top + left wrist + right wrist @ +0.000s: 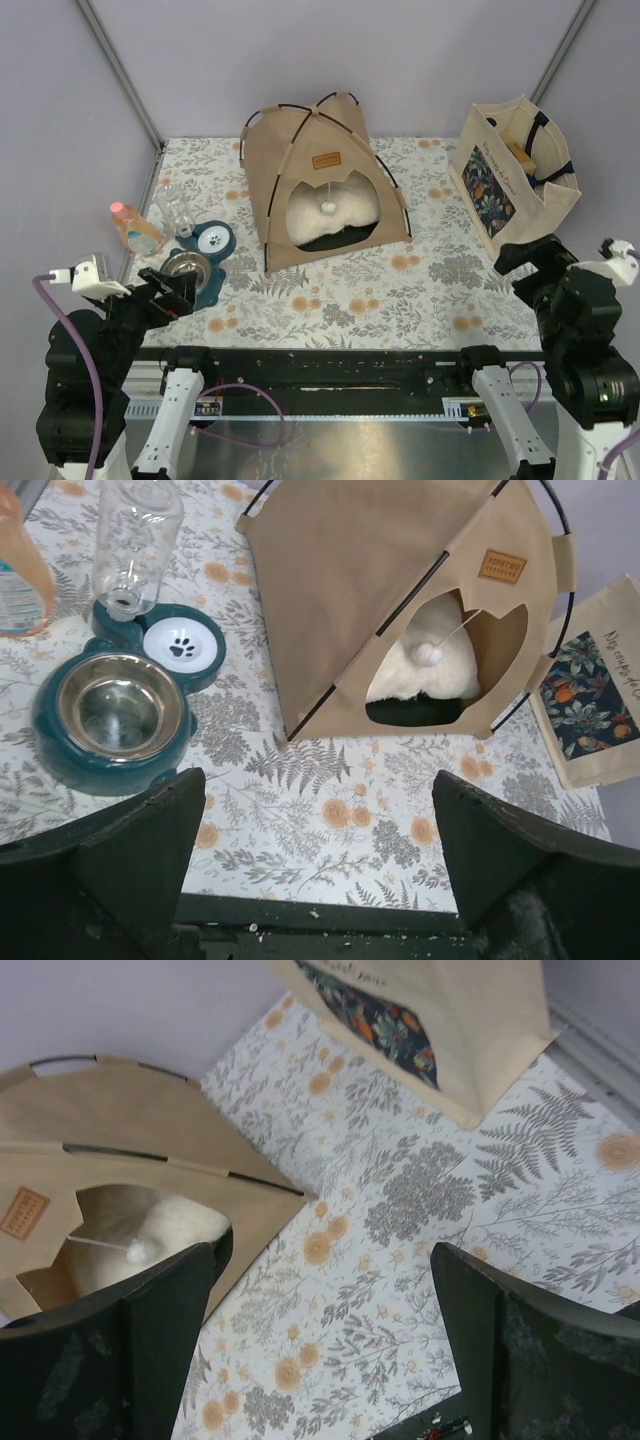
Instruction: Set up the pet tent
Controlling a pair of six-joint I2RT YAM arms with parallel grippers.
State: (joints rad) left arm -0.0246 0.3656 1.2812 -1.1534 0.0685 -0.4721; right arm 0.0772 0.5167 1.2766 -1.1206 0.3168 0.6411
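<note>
While standing fully raised on the worktop [400, 290], well ahead of both claws: pet tent [320, 190], tan canvas, doorway arched and turned toward the arms. Ahead and to the right of the left claw [318, 825]; ahead and to the left of the right claw [320, 1335]; touched by neither. Both claws spread wide, nothing between the fingers.

Handling, as judged: light. Canvas soft and yielding. Thin black poles [283, 106] springy, bowed under tension, likely to flex or slip from their sleeves if pulled hard. Liable to slide or tip on a push rather than resist. Best taken at a pole along a corner edge or at the crossing on the peak, where stiffest; canvas panels alone apt to bunch. Not fragile, though easily knocked out of shape.

Fittings: brown leather label [327, 159] above the doorway; white pom-pom [327, 206] hanging on a cord in the opening; white fluffy cushion [345, 218] inside, over dark lining.

Surface: patterned covering, grey ferns and orange flowers, flat, probably offering little grip to canvas.

Surroundings: teal double feeder [212, 272] with steel bowl, just ahead of the left claw; clear bottle [175, 208] upended on it; orange bottle [135, 232] further left. Beige tote bag [515, 170], dark floral print, upright, ahead of the right claw, apart from the tent. Plain pale walls [420, 60] around; metal uprights at the rear corners.
</note>
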